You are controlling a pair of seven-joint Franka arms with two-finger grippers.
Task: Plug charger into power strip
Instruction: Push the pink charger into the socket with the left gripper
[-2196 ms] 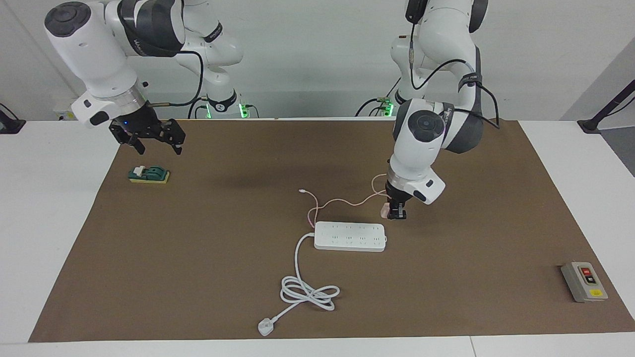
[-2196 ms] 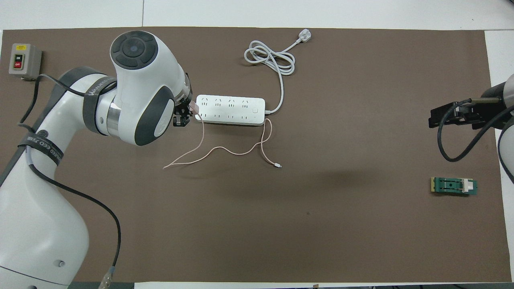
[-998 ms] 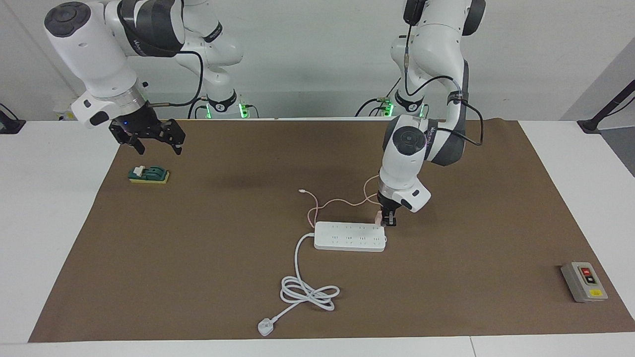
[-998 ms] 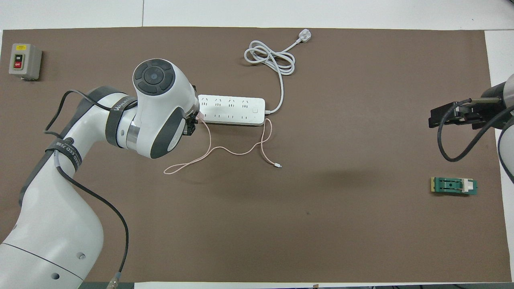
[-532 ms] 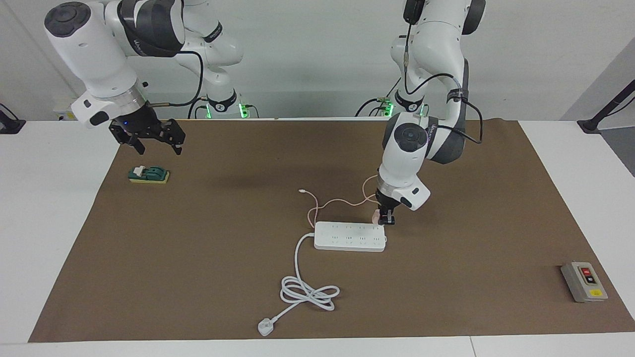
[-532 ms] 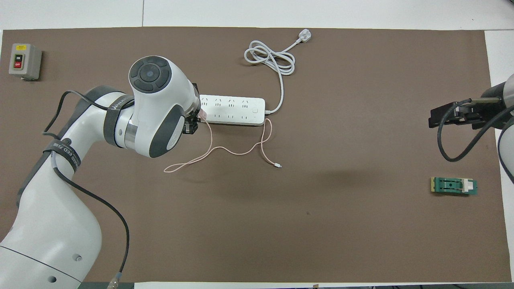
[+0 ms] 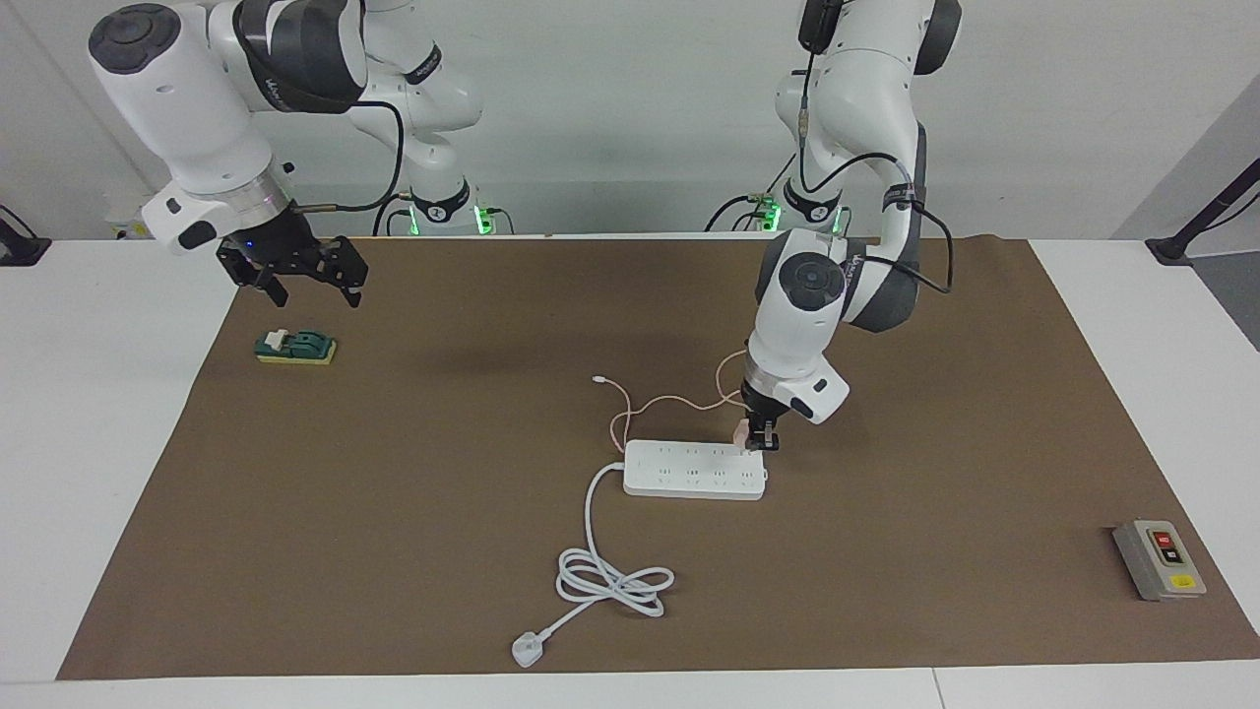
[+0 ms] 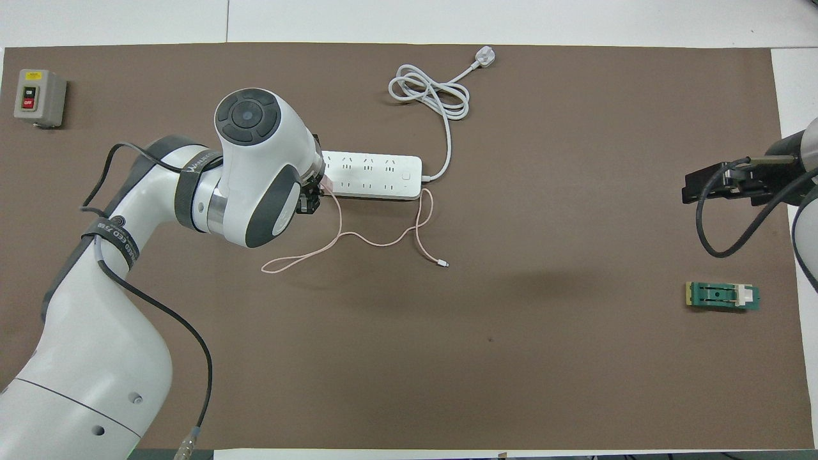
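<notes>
The white power strip lies flat mid-mat, its thick cord coiled nearer the table's front edge, ending in a white plug. My left gripper is shut on the pale pink charger and holds it just over the strip's end toward the left arm's end of the table. Its thin pink cable trails on the mat to a small white connector. My right gripper waits, open and empty, above the green block.
A green block on a yellow base lies at the right arm's end of the mat. A grey box with a red switch and a yellow label sits at the left arm's end. A brown mat covers the table.
My left gripper has carried the charger from beside the strip's end to over that end, and lower. The cable's loop has shifted with it. The right arm has not moved.
</notes>
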